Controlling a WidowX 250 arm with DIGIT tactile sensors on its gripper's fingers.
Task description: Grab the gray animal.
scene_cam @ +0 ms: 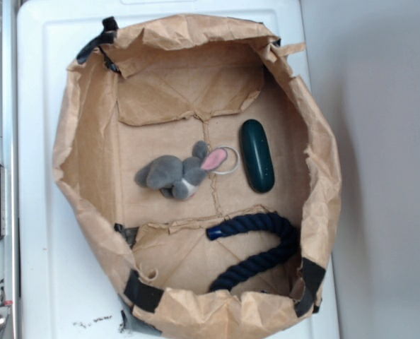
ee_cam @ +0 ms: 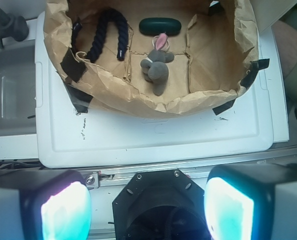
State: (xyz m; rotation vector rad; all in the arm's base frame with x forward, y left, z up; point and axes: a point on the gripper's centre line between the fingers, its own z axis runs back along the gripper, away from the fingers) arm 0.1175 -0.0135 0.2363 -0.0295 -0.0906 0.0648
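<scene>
**Bunny lying loose in paper bin; hand spread and empty**

The bunny (scene_cam: 176,174) lies on its side on the floor of a brown paper bin (scene_cam: 322,183), roughly at the middle. In the exterior view its body points left and its pink-lined ear points right. A thin metal ring (scene_cam: 226,159) rests against the ear. The white muzzle patch faces the lower edge of that view.

Just beside the ring, to its right, a dark green capsule (scene_cam: 257,164) lies lengthwise, apart from the bunny. A navy rope (scene_cam: 263,251) curls along the lower right part of the bin floor, near the wall and clear of the bunny. Black tape patches hold the bin's crumpled rim at several corners.

The bin sits on a white lid (scene_cam: 37,233), which appears to be a plastic container top serving as the desk surface. Small dark specks lie on the lid near its lower edge.

In the wrist view the hand (ee_cam: 147,209) is at the bottom of the frame, over the near edge of the lid and a metal rail. Its two fingers (ee_cam: 63,210) stand wide apart with nothing between them; the inner pads glow cyan. The hand is well apart from the bin and touches nothing. The bunny shows beyond it, inside the bin, with the capsule behind its ear and the rope to its left.
</scene>
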